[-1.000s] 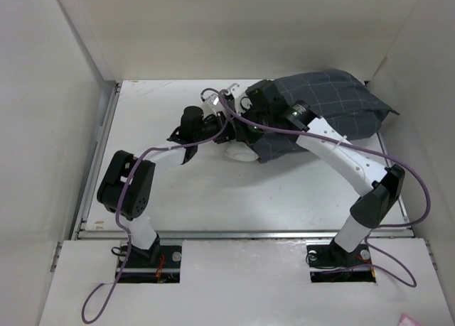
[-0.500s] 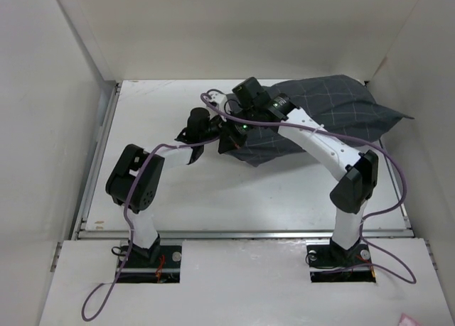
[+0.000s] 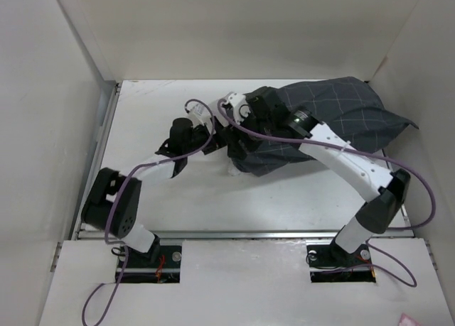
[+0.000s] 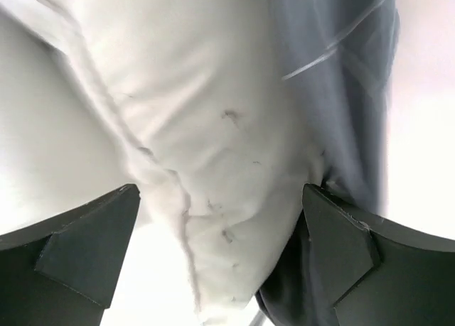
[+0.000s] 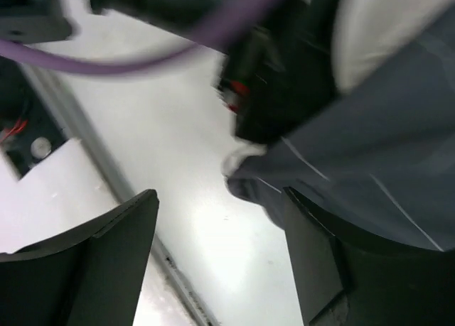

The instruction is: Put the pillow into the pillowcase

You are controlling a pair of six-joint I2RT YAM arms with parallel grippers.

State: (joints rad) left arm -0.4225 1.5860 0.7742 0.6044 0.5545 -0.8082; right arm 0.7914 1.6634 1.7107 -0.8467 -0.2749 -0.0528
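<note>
— What are we looking at around the edges?
— We are looking down on a white table, and plain white panels are boxing it in: a left wall at nine o'clock, a back wall at twelve and a right wall at three.
— And toward six o'clock?
— We are seeing a metal rail running along the table's near edge, with a white board lying just beyond it. Two rectangular cut-outs are showing in that board, a left cut-out at seven and a right cut-out at five.
— How is the light?
— Soft and even; we are noticing only faint shadows.
</note>
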